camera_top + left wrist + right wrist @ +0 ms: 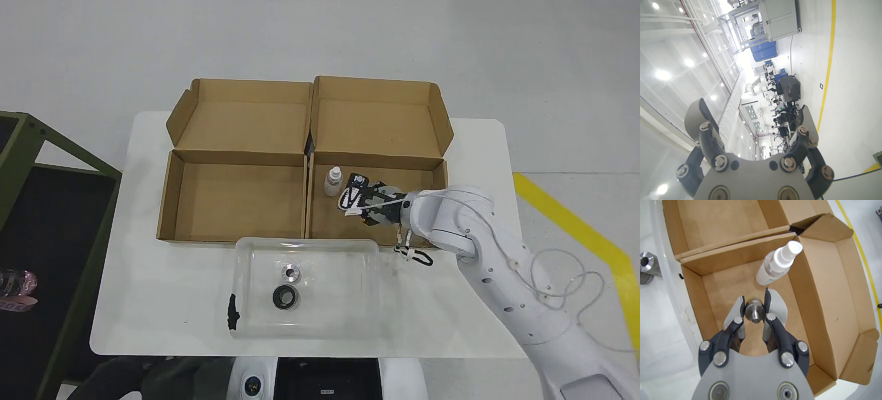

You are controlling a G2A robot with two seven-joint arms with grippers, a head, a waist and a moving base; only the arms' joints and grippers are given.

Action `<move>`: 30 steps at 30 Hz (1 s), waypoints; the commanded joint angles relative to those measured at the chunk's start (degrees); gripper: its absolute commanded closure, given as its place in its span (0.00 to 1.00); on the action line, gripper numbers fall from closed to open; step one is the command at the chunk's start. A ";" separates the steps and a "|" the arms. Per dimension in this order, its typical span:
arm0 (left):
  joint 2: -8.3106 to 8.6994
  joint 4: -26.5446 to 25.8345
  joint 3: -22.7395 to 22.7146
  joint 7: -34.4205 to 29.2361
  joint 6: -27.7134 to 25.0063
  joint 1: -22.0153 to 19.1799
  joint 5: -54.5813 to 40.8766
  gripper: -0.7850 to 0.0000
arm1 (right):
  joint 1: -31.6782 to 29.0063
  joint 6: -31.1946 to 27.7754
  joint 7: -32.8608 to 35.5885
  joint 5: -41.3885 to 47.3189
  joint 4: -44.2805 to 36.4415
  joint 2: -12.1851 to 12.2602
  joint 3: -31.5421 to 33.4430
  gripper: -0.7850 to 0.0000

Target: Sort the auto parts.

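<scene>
The right gripper (754,297) grasps a metal part (753,311), maybe a threaded bolt, above a cardboard box (829,298) near the spray bottle (776,264); the left gripper (753,105) is released, empty

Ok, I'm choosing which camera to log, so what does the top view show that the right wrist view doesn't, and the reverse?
Top view: the whole black ring in the clear tray. Right wrist view: the threaded metal part clamped in the right gripper. Both: the spray bottle standing in the cardboard box below that gripper, and the metal cylinder in the tray.
</scene>
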 commanded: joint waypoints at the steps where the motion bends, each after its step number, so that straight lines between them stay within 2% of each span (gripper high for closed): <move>1: 0.00 0.00 0.00 0.00 0.00 0.00 0.00 0.00 | 0.94 0.23 0.79 -0.11 1.19 -0.27 -0.90 1.00; 8: 0.00 0.00 0.00 0.00 0.00 0.00 0.00 0.00 | 3.98 1.83 2.64 -1.62 5.37 -1.42 -4.29 1.00; 21: 0.00 0.00 0.00 0.00 0.00 0.00 0.00 0.00 | 7.31 4.33 2.13 -3.42 10.91 -3.20 -7.71 1.00; 22: 0.00 0.00 0.00 0.00 0.00 0.00 0.00 0.00 | 7.45 4.49 2.08 -3.47 11.17 -3.31 -7.85 0.85; 25: 0.00 0.00 0.00 0.00 0.00 0.00 0.00 0.00 | 7.81 4.67 1.91 -3.65 11.81 -3.60 -8.27 0.70; 30: 0.00 0.00 0.00 0.00 0.00 0.00 0.00 0.00 | 7.91 4.84 1.79 -3.31 12.24 -3.92 -8.38 0.68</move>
